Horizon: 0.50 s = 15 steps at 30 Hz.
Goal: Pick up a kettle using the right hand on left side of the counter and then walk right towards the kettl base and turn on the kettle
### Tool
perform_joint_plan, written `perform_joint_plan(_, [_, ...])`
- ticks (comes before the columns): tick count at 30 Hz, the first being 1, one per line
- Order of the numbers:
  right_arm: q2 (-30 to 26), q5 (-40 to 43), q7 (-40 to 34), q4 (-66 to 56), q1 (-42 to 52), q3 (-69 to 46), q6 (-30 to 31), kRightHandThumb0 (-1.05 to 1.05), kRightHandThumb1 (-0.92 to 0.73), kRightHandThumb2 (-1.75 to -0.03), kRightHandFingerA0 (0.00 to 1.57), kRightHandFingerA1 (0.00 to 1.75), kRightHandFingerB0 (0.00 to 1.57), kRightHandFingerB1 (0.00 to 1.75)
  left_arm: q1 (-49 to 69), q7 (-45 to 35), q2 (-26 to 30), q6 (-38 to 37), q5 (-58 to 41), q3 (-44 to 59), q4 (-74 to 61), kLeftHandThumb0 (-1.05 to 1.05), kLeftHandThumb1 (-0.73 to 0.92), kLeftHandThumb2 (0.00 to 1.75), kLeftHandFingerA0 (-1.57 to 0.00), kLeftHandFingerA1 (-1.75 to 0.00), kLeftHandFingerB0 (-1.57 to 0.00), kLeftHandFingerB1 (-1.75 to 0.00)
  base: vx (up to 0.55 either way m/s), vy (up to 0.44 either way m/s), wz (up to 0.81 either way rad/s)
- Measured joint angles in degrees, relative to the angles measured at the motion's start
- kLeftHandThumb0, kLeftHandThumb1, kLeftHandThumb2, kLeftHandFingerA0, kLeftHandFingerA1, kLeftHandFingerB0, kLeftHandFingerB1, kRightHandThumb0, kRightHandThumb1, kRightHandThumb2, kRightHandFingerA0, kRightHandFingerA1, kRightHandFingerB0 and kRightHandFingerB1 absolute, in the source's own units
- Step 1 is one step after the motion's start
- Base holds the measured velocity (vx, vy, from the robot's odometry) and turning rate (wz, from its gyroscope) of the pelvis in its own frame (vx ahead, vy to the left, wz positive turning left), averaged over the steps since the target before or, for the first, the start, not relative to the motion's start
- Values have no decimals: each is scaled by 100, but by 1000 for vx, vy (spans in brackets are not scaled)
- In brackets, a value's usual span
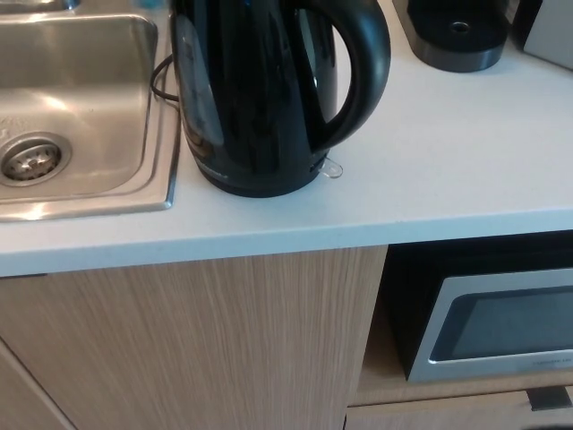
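Kettle on table, neither hand in sight.
Head view: black kettle (269,90) stands upright on the white table (448,170), just right of the sink (81,107), handle facing right. Kettle base (457,36) far right. Microwave (492,331) below the table.

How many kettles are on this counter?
1. The black kettle stands on the white counter, just right of the sink. The picture crops the counter, so others may be out of view.

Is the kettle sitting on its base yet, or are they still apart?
Apart. The head view shows the kettle by the sink, with bare counter between it and the base.
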Motion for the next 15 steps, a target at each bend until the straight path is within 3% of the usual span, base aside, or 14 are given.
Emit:
perform_joint_plan(2, [60, 17, -102, 495, -22, -50, -75, -27, -79, -67, 91, 156, 44, 44, -2, 3, 0, 0, 0, 0, -3, 16, 54, 112, -97, -121, -85, -100, 0, 0, 0])
perform_joint_plan(3, [112, 32, -154, 778, -46, -79, -114, -28, -78, -64, 99, 129, 42, 40, -6, 6, 0, 0, 0, 0, -1, 15, 54, 112, -97, -121, -84, -99, 0, 0, 0])
perform_joint_plan(4, [152, 40, -195, 995, -69, -98, -137, -28, -78, -64, 99, 129, 42, 40, -8, 7, 0, 0, 1, 0, 0, 15, 54, 112, -97, -121, -84, -99, 0, 0, 0])
perform_joint_plan(5, [176, 47, -222, 1185, -98, -106, -151, -32, -79, -63, 104, 112, 41, 37, -9, 9, 0, 0, 1, -1, 2, 16, 57, 110, -94, -119, -82, -97, 0, 0, 0])
perform_joint_plan(8, [231, 60, -309, 1939, -251, -137, -163, -34, -77, -63, 102, 109, 40, 36, -32, 15, 0, 1, 1, -3, 16, 18, 58, 112, -94, -118, -83, -97, 0, 0, 0])
perform_joint_plan(10, [261, 69, -351, 2426, -374, -161, -157, -36, -74, -62, 101, 93, 32, 34, -64, 21, 0, 3, 1, -4, 25, 23, 58, 114, -91, -119, -78, -93, 0, 0, 0])
perform_joint_plan(15, [332, 193, -345, 3721, -810, -271, -86, -43, -72, -62, 101, 81, 30, 32, -137, 62, 0, 20, 1, -4, 33, 13, 62, 100, -91, -117, -80, -96, 0, 0, 0])
